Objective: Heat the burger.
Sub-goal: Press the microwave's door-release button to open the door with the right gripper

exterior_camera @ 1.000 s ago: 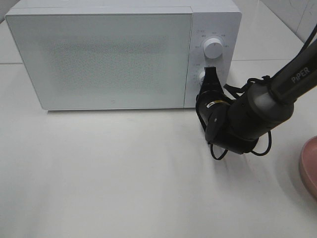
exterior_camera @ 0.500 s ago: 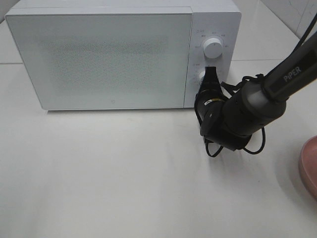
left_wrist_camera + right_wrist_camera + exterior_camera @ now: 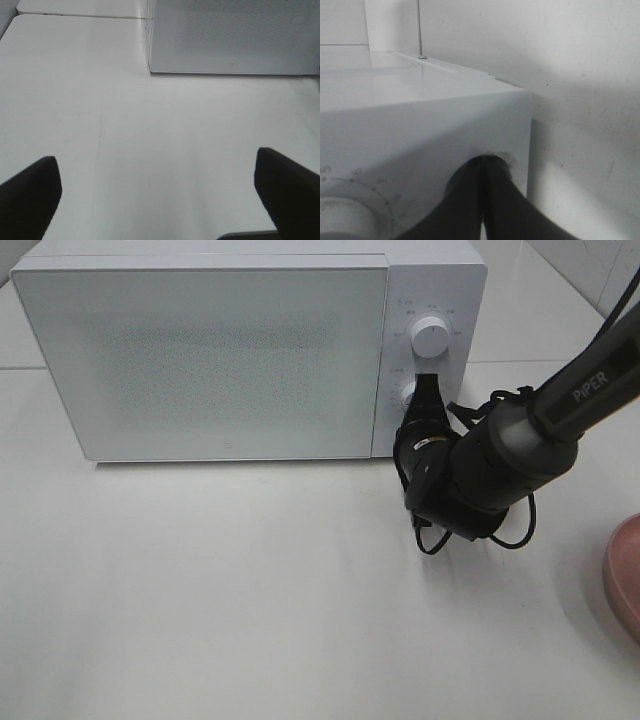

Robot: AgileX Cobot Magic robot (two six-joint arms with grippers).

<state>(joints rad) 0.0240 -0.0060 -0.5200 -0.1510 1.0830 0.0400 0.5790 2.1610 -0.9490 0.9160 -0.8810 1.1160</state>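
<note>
The right gripper [image 3: 427, 388] has its fingers [image 3: 465, 210] pressed together, tips against the microwave [image 3: 430, 280] control panel at the lower knob [image 3: 406, 396]. The left gripper [image 3: 160, 200], seen only by its own wrist camera, holds its fingers wide apart above the white table [image 3: 150, 125]. The burger shows in no view: the microwave door [image 3: 200, 360] is shut, and only the high camera catches the pink plate [image 3: 625, 575] at the table's right edge.

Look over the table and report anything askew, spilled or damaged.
Nothing stands out. The microwave sits straight with its door shut. The right gripper has its closed tips at the lower knob. The pink plate is cut off at the exterior view's right edge. No spill or damage shows.
</note>
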